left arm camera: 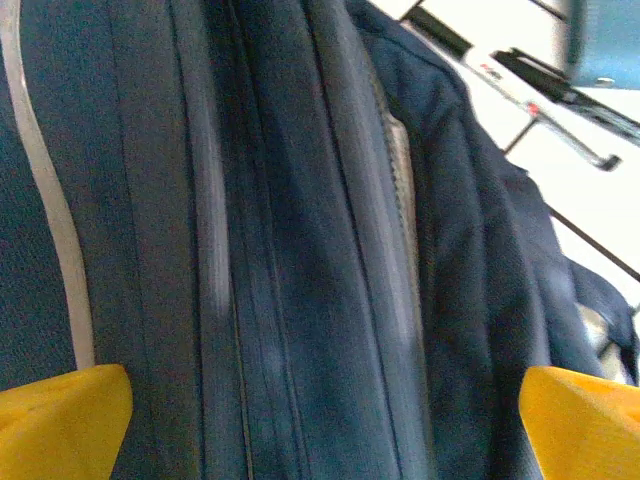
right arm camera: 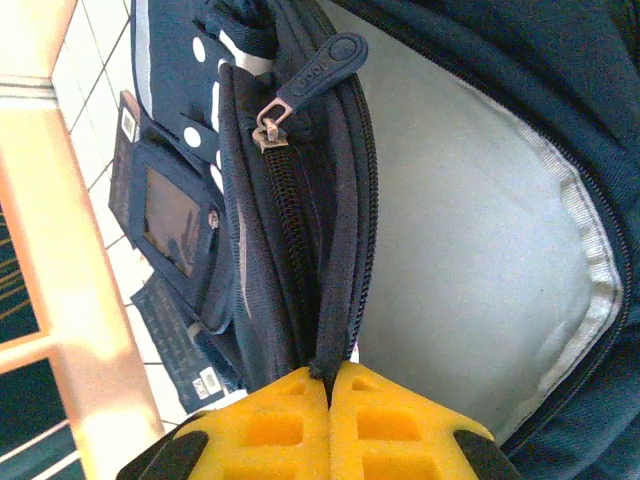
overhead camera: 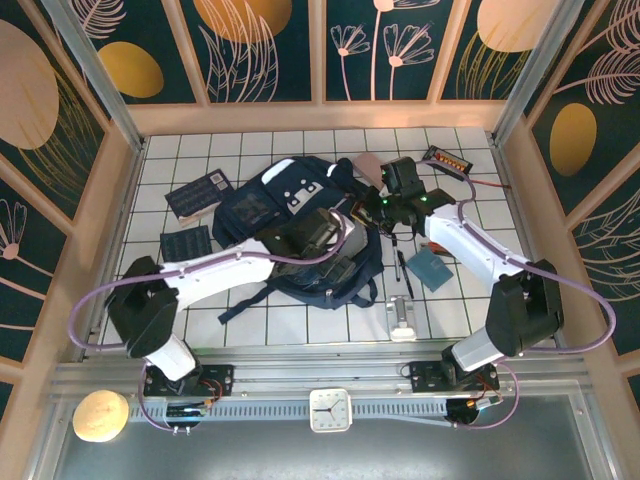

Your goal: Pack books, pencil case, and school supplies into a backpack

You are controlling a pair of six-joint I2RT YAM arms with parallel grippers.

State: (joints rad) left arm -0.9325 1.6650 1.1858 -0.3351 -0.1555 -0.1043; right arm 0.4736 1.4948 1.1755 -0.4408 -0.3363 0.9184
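Navy backpack [overhead camera: 290,215]: lies mid-desk; main compartment unzipped; pale grey lining shows in the right wrist view, with nothing inside as far as that view reaches
Right pincer [right arm camera: 328,385]: fingers together, clamped on the backpack's zip edge at the mouth of the opening; judged to be holding it up so the mouth gapes
Left pincer [left arm camera: 325,410]: fingers wide apart, nothing held; close over the backpack's front fabric
Progress: judged early; opening made ready, nothing seen packed
Left to pack: black book [overhead camera: 200,195] on the desk [overhead camera: 320,325] left of the backpack; second dark cover [overhead camera: 187,243] just nearer; teal notebook [overhead camera: 432,268] and black pen [overhead camera: 403,272] on the right; pink pencil case [overhead camera: 368,165] just beside the bag's far end
Writing: zip pull [right arm camera: 320,65] bears raised letters, too small to read; both dark covers carry pale print and white barcode-like labels, unreadable; no brand can be made out
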